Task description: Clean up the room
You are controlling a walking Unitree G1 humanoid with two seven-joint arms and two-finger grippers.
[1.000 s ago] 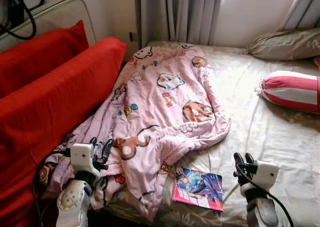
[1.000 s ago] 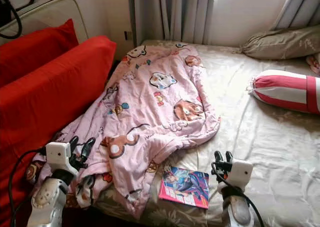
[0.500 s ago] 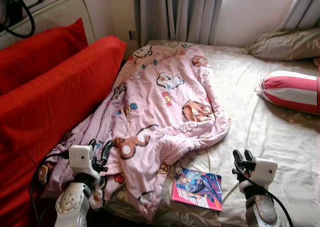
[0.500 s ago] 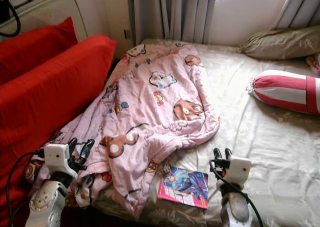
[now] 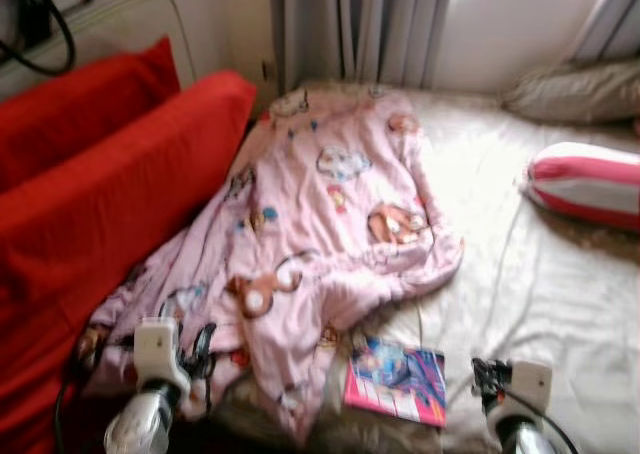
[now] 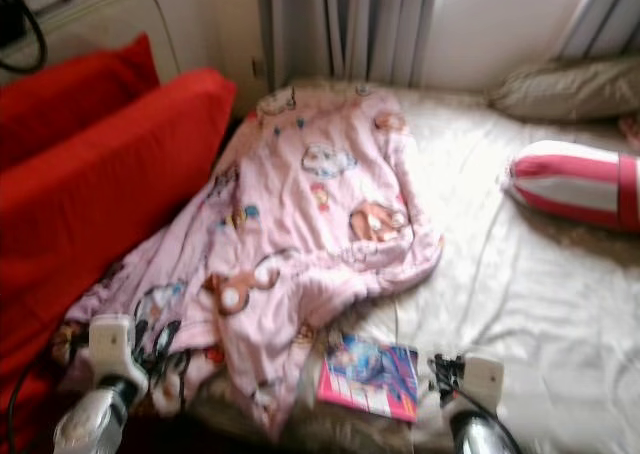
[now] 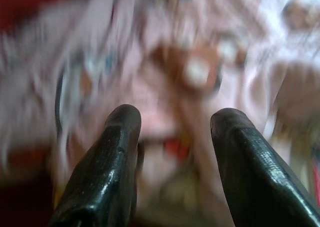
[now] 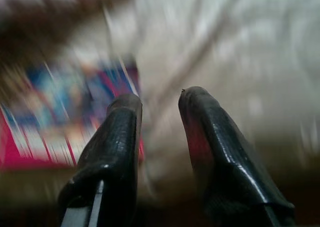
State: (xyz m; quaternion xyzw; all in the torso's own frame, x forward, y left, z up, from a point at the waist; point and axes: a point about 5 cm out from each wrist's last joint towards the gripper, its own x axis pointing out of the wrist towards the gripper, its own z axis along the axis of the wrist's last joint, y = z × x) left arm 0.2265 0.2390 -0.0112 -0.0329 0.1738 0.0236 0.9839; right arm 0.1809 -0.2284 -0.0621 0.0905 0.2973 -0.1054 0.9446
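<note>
Bed (image 5: 560, 274): pale sheet, rumpled, with everything else lying on it; the head views are blurred, so fine detail is lost.
Cushions (image 5: 110, 204): two big red ones standing along the bed's left side, one behind the other.
Blanket (image 5: 320, 234): pink, cartoon-printed, crumpled in a long heap from the curtain end down to the near edge, its left side against the red cushions.
Bolster (image 5: 585, 182): red-and-white striped, on the right of the bed, well apart from the blanket.
Pillow (image 5: 575, 92): beige, at the far right corner by the curtain.
Book (image 5: 397, 379): pink and blue cover, flat on the sheet at the near edge, just beside the blanket's lower hem and wholly clear of it.
Left pincer (image 7: 172, 122): low at the near left, over the blanket's near end; fingers spread wide, nothing between them, cloth just ahead.
Right pincer (image 8: 159, 99): low at the near right, just beside the book's right edge; fingers a little apart and empty, aimed at the sheet next to the book.
Step in hand: a drawing back, I judge; both arms are lowering toward the near edge and nothing is grasped yet.
Next move: both pincers go on drawing back to the near edge, leaving book and blanket where they are. The book lies flat, so to grasp it later a finger would have to get under its edge.
</note>
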